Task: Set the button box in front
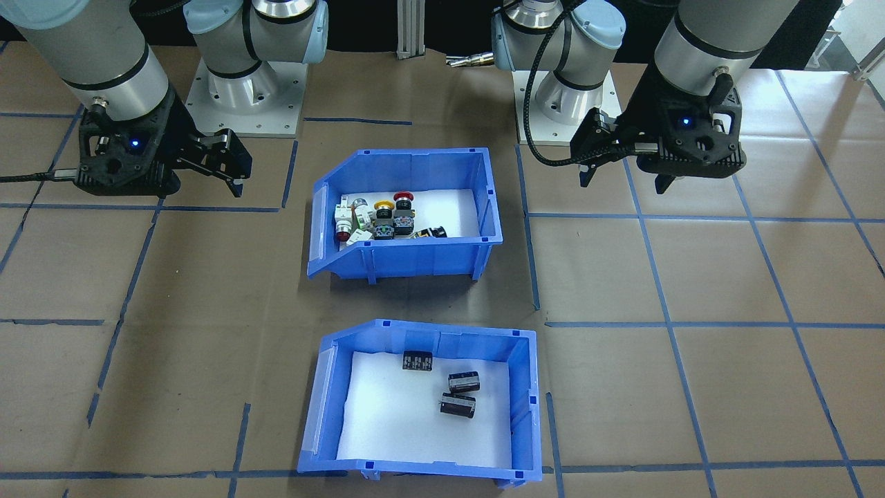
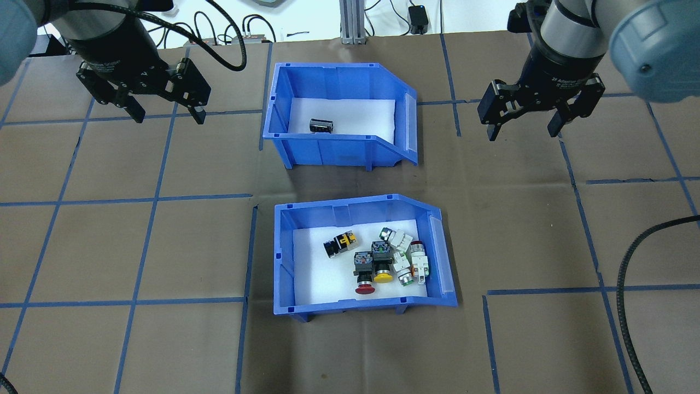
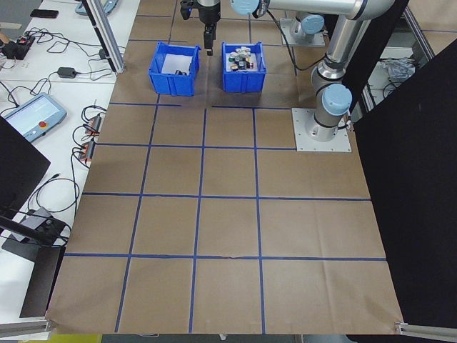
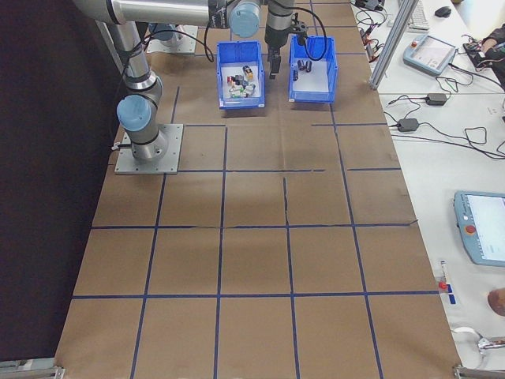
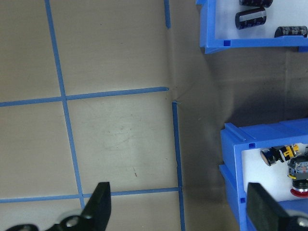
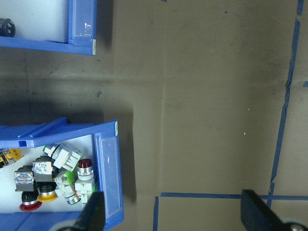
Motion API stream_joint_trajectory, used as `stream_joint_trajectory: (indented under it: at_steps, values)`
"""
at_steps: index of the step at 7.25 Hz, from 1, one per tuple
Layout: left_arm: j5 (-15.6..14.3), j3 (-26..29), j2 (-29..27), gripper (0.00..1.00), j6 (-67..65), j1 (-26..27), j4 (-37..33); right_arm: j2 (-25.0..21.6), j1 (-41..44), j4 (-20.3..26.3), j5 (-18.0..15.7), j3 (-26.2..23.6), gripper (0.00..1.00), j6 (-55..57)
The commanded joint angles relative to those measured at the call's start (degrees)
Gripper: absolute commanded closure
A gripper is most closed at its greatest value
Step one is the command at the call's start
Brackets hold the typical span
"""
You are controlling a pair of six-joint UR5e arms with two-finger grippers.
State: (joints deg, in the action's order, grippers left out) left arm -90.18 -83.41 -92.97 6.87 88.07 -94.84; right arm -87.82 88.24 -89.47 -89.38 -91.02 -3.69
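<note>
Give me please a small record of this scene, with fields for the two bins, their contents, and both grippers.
button box: blue bin on the robot's side, sloped end to its right
button box contents: red, yellow, white and black push buttons on a white liner
second bin: matching blue bin, on the far side of the button box
second bin contents: black cylindrical parts
left gripper: open, empty, above bare table
right gripper: open, empty, above bare table

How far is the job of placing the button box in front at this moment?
Nothing looks done yet: the button box sits on the table, nearer the robot than the other blue bin. Nothing is in hand; the left tool and right tool hang open and empty. The grasp and the move remain.
</note>
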Motion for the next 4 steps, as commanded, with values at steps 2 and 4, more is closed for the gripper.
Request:
stream_joint_trajectory:
  at_steps: [2,4]
  values:
    - [0.0,0.09,-0.11,0.0,0.16,0.0,0.0,0.1,0.0,-0.01,0.0,-0.12,0.0,-0.09]
    - [0.0,0.18,-0.29,0.0,0.16,0.0,0.0,0.37,0.0,0.08,0.09,-0.12,0.0,-0.18]
